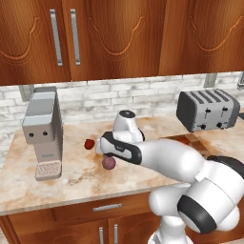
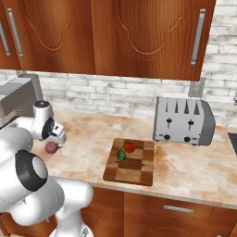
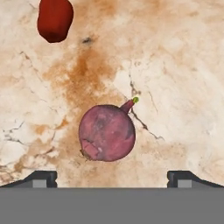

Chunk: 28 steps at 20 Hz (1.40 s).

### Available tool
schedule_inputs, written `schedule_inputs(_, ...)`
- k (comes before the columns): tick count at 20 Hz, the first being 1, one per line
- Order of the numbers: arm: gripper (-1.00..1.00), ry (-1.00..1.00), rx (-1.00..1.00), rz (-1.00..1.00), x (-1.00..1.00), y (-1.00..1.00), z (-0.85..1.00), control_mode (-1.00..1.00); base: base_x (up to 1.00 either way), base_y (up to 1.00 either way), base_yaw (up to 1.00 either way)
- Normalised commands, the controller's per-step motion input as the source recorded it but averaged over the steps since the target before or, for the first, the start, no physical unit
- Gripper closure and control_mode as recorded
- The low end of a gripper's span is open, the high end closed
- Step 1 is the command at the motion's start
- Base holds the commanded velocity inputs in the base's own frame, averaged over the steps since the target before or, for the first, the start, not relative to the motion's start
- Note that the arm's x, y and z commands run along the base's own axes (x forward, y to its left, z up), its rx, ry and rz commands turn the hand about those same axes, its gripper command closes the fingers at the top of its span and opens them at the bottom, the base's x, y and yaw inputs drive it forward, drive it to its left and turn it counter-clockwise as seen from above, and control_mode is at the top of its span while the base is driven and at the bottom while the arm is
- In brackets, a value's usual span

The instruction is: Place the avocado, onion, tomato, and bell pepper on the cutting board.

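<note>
Landmark for all positions: the cutting board, lying flat on the marble counter in front of the toaster.

Tomato rests on the board, on its far half near the middle. Avocado sits on the board too, just beside the tomato and nearer the board's front left.

Onion lies on the bare counter, well apart from the board, far off to its left. In the right base view the onion shows just under the arm's wrist. In the left base view the onion sits toward the counter's front edge.

Bell pepper also lies on the counter off the board, near the onion but not touching it. In the left base view the bell pepper is farther from the board than the onion, toward the coffee machine.

Gripper hangs above the onion with its jaws spread wide and nothing between them. In the hand view the two fingertips stand apart, one to either side of the onion, not touching it.
</note>
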Motion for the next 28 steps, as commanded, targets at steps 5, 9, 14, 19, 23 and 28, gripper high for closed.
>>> schedule_inputs(5, -1.00, 0.01, 0.00, 0.00, 0.09, 0.04, -0.23, -1.00, 0.00, 0.00, 0.00)
schedule_inputs(9, -1.00, 0.02, 0.00, 0.00, 0.12, 0.06, -0.25, -1.00, 0.00, 0.00, 0.00)
schedule_inputs(14, -1.00, 0.02, -0.01, 0.00, 0.14, 0.05, -0.24, -1.00, 0.00, 0.00, 0.00)
schedule_inputs(19, -1.00, 0.01, -0.01, 0.00, 0.12, 0.05, -0.22, -1.00, 0.00, 0.00, 0.00)
schedule_inputs(23, -1.00, 0.00, -0.03, 0.00, 0.12, 0.07, -0.23, -1.00, 0.00, 0.00, 0.00)
schedule_inputs(28, 1.00, 0.00, -0.03, -0.01, 0.09, 0.10, -0.22, -1.00, 0.00, 0.00, 0.00)
